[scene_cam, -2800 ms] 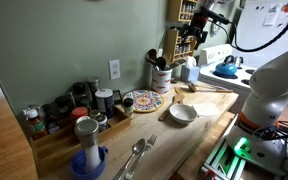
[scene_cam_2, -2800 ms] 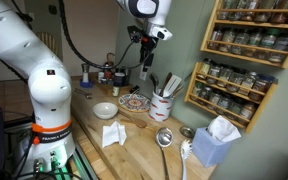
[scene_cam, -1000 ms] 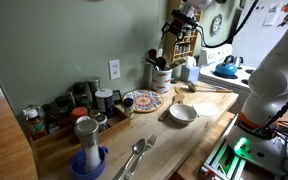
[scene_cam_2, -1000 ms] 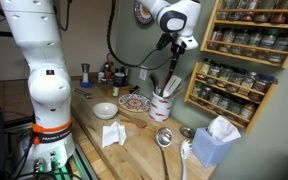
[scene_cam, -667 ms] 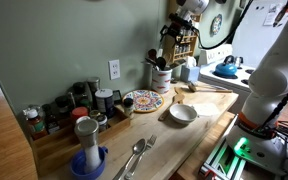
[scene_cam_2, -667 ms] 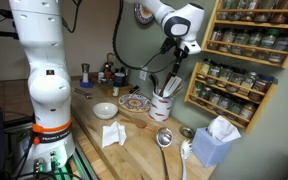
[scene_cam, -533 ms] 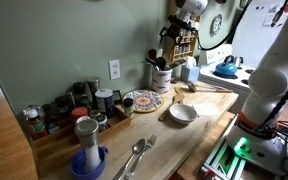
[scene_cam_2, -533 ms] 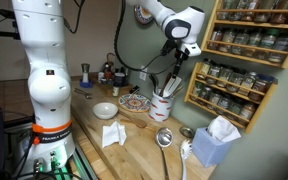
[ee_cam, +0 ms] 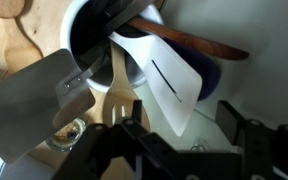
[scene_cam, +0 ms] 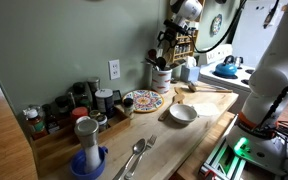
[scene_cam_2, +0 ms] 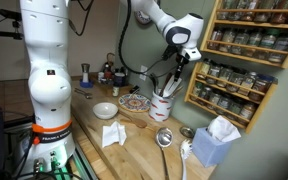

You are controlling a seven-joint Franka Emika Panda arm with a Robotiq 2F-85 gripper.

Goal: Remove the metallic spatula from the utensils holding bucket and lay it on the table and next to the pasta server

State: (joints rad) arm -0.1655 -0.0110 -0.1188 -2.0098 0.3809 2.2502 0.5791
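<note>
The white utensil bucket (scene_cam: pixel 161 77) stands near the wall by the spice shelf and also shows in an exterior view (scene_cam_2: pixel 161 106). In the wrist view the bucket (ee_cam: pixel 84 30) holds the metallic spatula (ee_cam: pixel 32 103), whose flat steel blade sticks out to the left. It also holds a white slotted spatula (ee_cam: pixel 164 82), a wooden spoon (ee_cam: pixel 189 42) and a wooden slotted turner (ee_cam: pixel 118 92). My gripper (ee_cam: pixel 184 135) is open and empty, just above the utensil heads, and shows in both exterior views (scene_cam: pixel 171 42) (scene_cam_2: pixel 177 68). Several utensils (scene_cam_2: pixel 165 137) lie on the table; I cannot tell which one is the pasta server.
A spice shelf (scene_cam_2: pixel 239 55) hangs close beside the bucket. A patterned plate (scene_cam: pixel 142 100), a white bowl (scene_cam: pixel 182 113), a cloth (scene_cam_2: pixel 112 134), a blue tissue box (scene_cam_2: pixel 215 140) and jars (scene_cam: pixel 84 100) along the wall share the wooden table.
My arm has swung across toward the spice shelf and lowered, so the gripper now sits right over the bucket. The utensils have not moved.
</note>
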